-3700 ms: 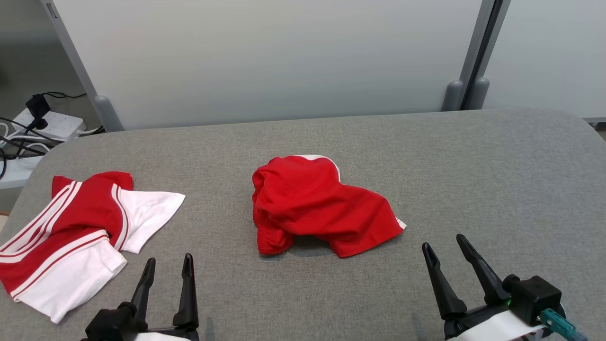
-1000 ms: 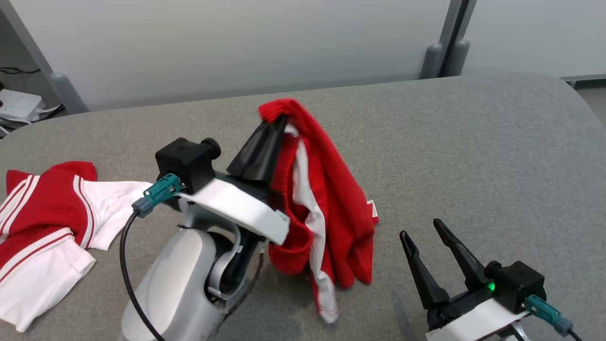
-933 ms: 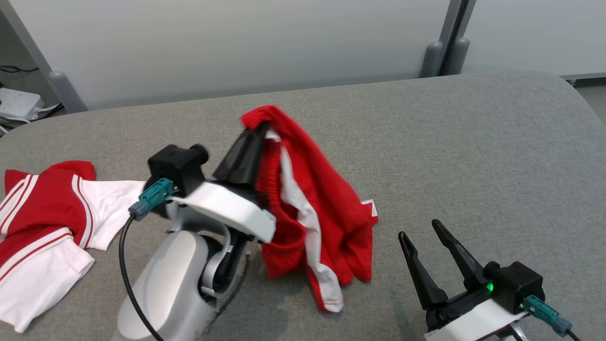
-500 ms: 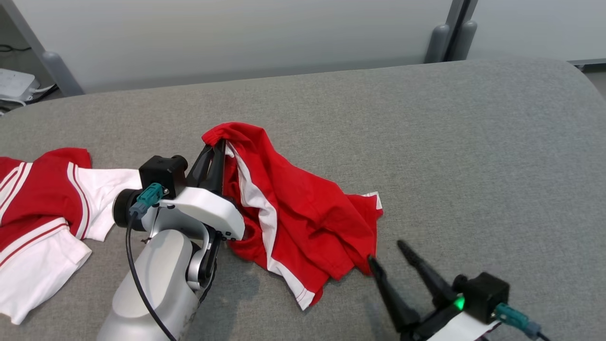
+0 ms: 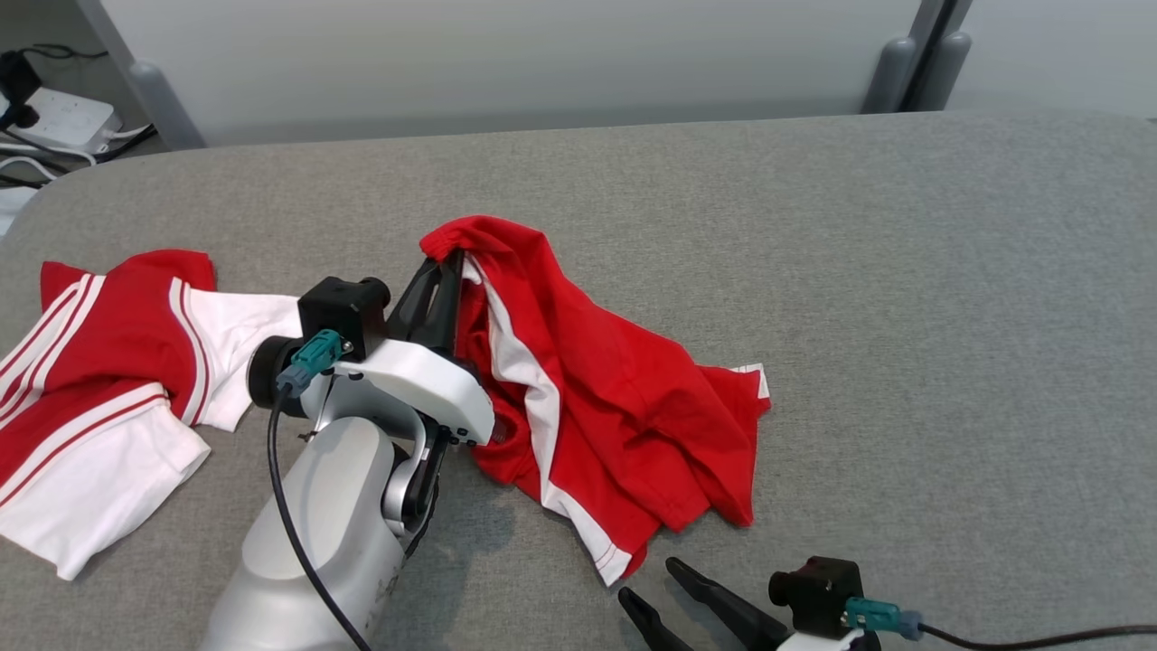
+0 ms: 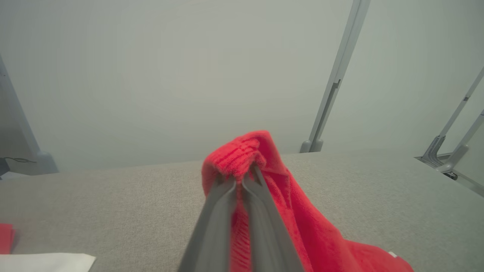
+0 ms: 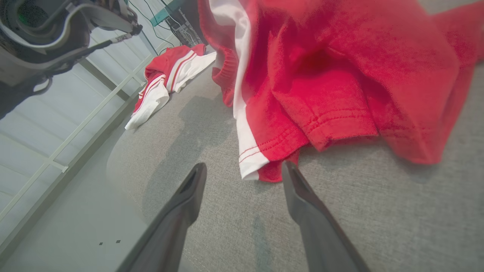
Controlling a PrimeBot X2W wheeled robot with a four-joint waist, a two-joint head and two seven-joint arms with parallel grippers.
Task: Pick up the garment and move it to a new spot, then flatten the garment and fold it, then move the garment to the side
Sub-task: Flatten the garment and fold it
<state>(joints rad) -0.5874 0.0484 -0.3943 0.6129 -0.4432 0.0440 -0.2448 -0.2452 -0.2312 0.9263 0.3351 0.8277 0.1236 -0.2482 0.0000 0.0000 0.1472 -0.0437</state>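
The garment [image 5: 615, 407] is a pair of red shorts with a white side stripe, lying crumpled in the middle of the grey table. My left gripper [image 5: 443, 271] is shut on its ribbed waistband and holds that end raised; the left wrist view shows the red waistband [image 6: 242, 155] bunched over the closed fingertips. My right gripper [image 5: 655, 583] is open low at the front edge, just short of the garment's striped hem corner [image 7: 257, 162], which lies a little ahead of its spread fingers [image 7: 193, 181].
A second red and white garment [image 5: 108, 380] lies at the table's left end. A power strip with cables [image 5: 54, 117] sits beyond the table's far left corner. Pale partition panels [image 5: 506, 54] stand behind. The grey surface [image 5: 949, 316] stretches to the right.
My left gripper has lowered the lifted garment, so most of it now rests spread on the table. My right gripper has moved left and toward the front edge, near the hem. The camera shifted.
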